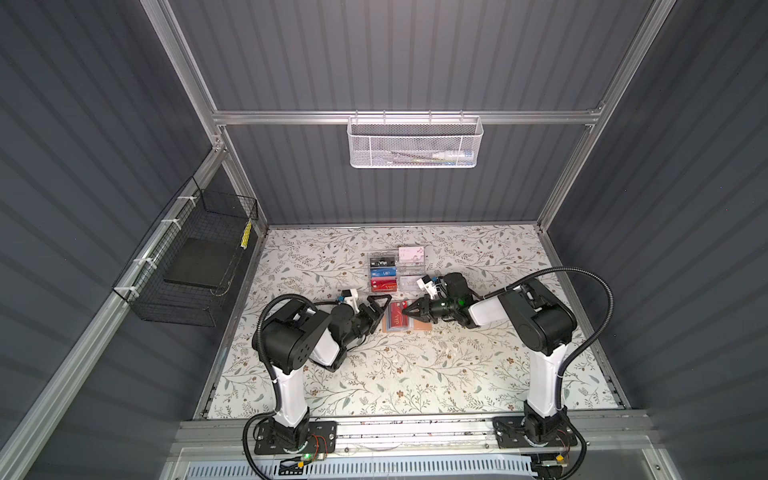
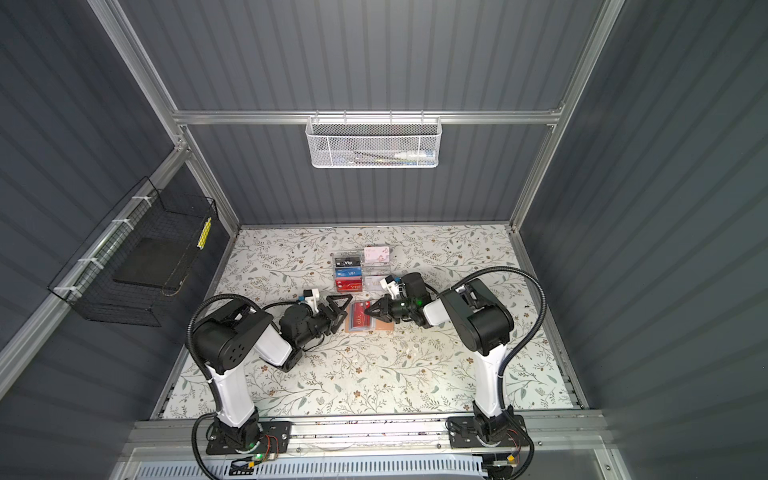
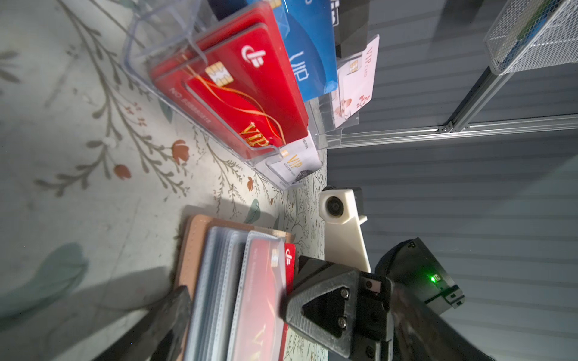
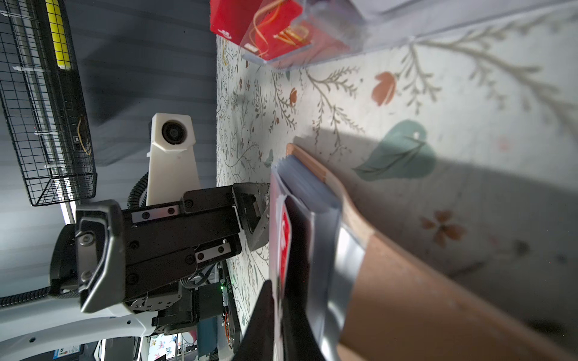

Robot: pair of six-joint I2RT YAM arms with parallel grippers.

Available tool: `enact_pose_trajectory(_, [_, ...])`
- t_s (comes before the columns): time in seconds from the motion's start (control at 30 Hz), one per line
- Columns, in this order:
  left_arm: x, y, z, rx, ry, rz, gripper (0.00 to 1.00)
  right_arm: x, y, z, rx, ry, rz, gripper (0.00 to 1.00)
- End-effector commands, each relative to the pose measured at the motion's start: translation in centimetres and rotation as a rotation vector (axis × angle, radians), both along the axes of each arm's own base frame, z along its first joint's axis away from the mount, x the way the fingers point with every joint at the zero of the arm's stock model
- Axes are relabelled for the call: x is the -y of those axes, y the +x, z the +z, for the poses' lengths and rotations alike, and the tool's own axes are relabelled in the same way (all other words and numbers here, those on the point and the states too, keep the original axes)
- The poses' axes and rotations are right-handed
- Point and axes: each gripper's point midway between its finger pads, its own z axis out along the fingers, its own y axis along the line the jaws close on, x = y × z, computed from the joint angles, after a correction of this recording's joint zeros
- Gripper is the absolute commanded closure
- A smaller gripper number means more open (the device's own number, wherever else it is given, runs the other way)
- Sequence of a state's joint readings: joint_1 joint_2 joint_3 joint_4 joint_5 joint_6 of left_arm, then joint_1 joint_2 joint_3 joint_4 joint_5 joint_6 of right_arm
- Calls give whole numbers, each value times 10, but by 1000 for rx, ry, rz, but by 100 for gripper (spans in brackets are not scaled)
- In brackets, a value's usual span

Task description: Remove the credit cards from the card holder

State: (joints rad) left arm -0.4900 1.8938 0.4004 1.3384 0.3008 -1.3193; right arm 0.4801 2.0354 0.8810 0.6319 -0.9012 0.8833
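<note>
The left gripper lies low over the floral table with its jaws spread wide and nothing between them. One of its fingers sits just beside the peach edge of the card holder; whether it touches cannot be told. Straight ahead of its fingertips, between it and the right gripper, the one card holder lies open and flat. Its long axis runs from one gripper to the other, and a stack of clear sleeves faces up, overlapping too closely to count. One red card shows in the topmost sleeve. Its long axis lies across the line between the two grippers, with the logo end away from the arm bases and the VIP lettering toward them. The edge with the white logo pokes out of the sleeve toward the right gripper. Beyond both sets of fingertips stands one clear rack with black, blue and red cards in tiers and pale cards beside them. The right gripper points across the holder at the left one, its jaws slightly open at the red card's protruding edge.
</note>
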Motion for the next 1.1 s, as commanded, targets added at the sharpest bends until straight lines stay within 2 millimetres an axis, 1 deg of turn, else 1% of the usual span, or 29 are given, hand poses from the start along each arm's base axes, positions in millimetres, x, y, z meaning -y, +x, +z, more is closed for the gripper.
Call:
enact_pose_trajectory(0.0, [-5, -21, -44, -153, 137, -38, 0, -1, 0, 1, 4, 17, 13, 90])
enact_pose_trajectory(0.07, [-3, -20, -37, -141, 164, -47, 0, -1, 0, 1, 5, 16, 11, 89])
enact_pose_trajectory(0.23, [0, -19, -31, -132, 202, -58, 0, 1, 0, 3, 18, 2, 8, 85])
enact_pose_trajectory(0.57, [-3, -23, -43, -158, 214, -58, 0, 6, 1, 3, 13, -6, -5, 83])
enact_pose_trajectory(0.8, [-4, -25, -47, -166, 218, -58, 0, 8, 2, 5, 11, 6, -8, 86])
enact_pose_trajectory(1.07, [-4, -25, -47, -167, 218, -57, 0, 8, 2, 6, 8, 14, -7, 93])
